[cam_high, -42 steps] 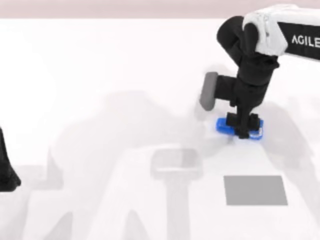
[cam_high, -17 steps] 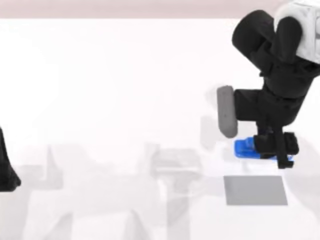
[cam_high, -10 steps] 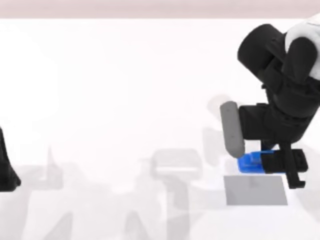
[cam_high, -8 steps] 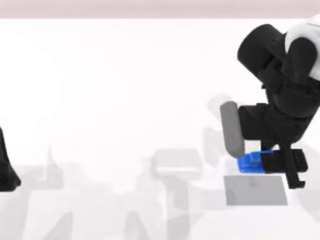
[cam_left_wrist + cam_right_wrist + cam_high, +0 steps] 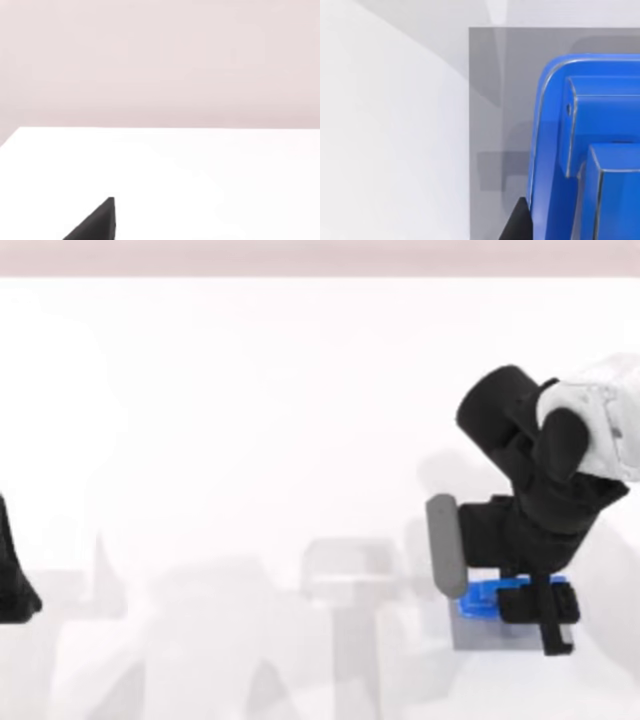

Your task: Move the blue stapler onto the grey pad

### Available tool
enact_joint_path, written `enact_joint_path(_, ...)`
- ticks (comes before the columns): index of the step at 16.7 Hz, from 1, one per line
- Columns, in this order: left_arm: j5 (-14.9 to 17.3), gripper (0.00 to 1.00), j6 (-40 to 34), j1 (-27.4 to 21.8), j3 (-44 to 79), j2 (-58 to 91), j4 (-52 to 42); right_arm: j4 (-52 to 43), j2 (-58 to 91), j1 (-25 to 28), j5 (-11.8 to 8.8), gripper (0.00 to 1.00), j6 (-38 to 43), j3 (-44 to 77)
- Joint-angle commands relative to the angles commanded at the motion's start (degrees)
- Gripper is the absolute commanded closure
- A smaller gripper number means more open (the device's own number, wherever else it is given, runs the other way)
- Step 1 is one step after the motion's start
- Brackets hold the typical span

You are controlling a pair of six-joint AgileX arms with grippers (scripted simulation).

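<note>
Blue stapler [image 5: 482, 598] now over grey pad [image 5: 500, 638]

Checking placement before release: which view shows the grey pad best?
The right wrist view: the grey pad fills much of the frame, its edge and corner sharp under the blue stapler. In the top view the pad is mostly hidden by the right gripper. The left wrist view shows none of it.

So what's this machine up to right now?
The right gripper holds the blue stapler over the grey pad, near the table's right side. The right wrist view shows the stapler above the pad's surface, but whether it already touches down cannot be told. The left arm sits parked at the table's left edge, doing nothing.
</note>
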Motion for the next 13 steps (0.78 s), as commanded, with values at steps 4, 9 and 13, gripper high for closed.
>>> enact_joint_path(4,0.0,0.00,0.0,0.0,0.0,0.0,0.0,5.4,2.1,0.2,0.0,1.00,-0.2,-3.8)
enact_joint_path(9,0.0,0.00,0.0,0.0,0.0,0.0,0.0,5.4,2.1,0.2,0.0,0.85,-0.2,-3.8)
enact_joint_path(13,0.0,0.00,0.0,0.0,0.0,0.0,0.0,5.4,2.1,0.2,0.0,0.55,-0.2,-3.8)
